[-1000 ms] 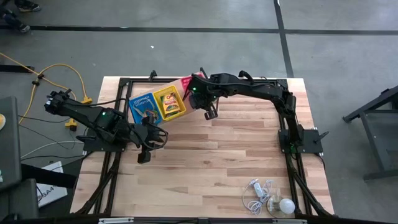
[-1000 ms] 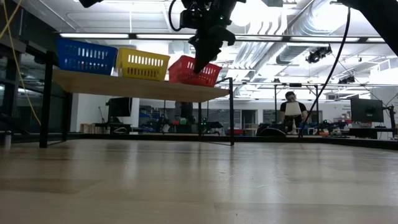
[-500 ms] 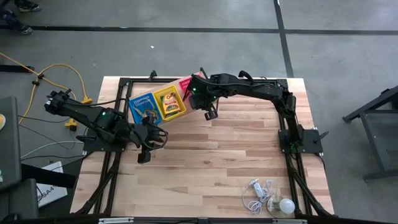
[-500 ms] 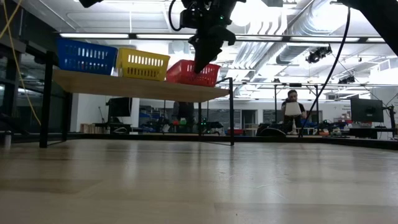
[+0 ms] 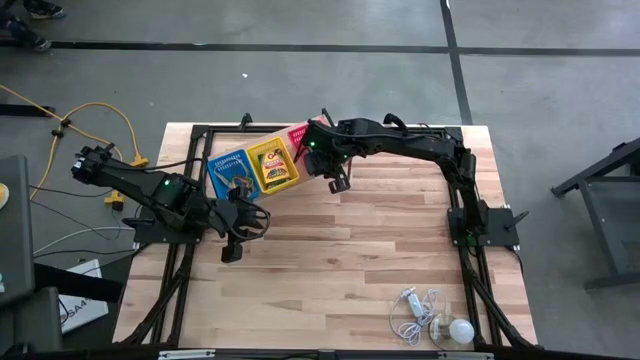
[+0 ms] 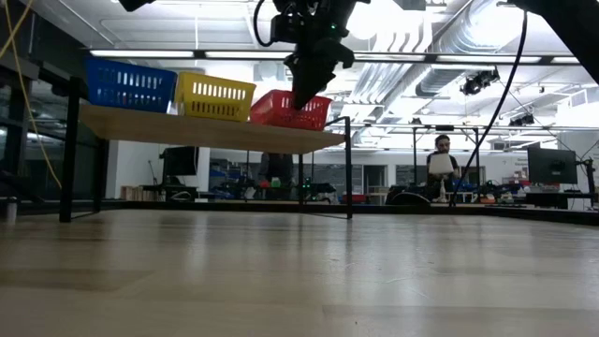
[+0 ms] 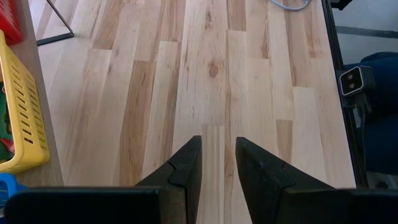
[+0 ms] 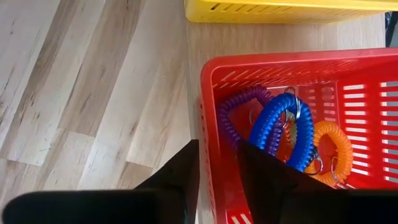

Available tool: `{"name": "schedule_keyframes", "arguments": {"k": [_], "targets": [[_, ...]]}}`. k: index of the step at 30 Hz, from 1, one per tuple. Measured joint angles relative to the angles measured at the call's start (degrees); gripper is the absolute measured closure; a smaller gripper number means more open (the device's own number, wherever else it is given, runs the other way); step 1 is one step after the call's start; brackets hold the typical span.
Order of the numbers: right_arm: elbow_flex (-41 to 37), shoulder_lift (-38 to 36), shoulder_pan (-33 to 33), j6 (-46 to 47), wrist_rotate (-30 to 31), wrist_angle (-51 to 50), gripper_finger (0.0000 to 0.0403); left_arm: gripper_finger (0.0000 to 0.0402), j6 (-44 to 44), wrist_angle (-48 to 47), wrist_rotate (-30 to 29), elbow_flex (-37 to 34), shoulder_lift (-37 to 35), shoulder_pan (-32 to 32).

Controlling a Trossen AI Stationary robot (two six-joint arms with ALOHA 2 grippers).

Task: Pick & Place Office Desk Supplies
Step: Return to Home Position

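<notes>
Overhead, three slotted plastic baskets are sitting in one slanted row on a light wooden shelf board on black legs [image 6: 187,129], at the far left part of the wooden plank surface [image 7: 211,74]. Order along the row: blue plastic basket [image 6: 131,85], yellow plastic basket [image 6: 215,97], red plastic basket [image 6: 271,110], sides just beside one another. Each basket's long axis is running across the shelf's depth, open side up.

A yellow-green crayon box [image 5: 274,168] is lying flat in the yellow basket, long axis in line with the basket's. Coiled purple, blue and orange spring loops [image 8: 280,124] are lying in the red basket.

Right gripper [image 5: 338,183] is hanging at the red basket's near end, pointing down, fingers apart. The basket's wall is showing in the gap between them; contact cannot be told.

Left gripper [image 5: 231,252] is hovering over bare planks in front of the shelf, fingers slightly apart, holding nothing.
</notes>
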Motion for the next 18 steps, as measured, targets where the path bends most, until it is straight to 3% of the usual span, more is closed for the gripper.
{"name": "schedule_keyframes", "arguments": {"k": [8, 18], "targets": [[0.0, 0.0, 0.0, 0.0, 0.0, 0.0, 0.0278, 0.0308, 0.0, 0.0, 0.0, 0.0, 0.0, 0.0], [0.1, -2.4, 1.0, -1.3, 2.9, -0.3, 0.0272, 0.0308, 0.0, 0.2, 0.0, 0.0, 0.0, 0.0]]}}
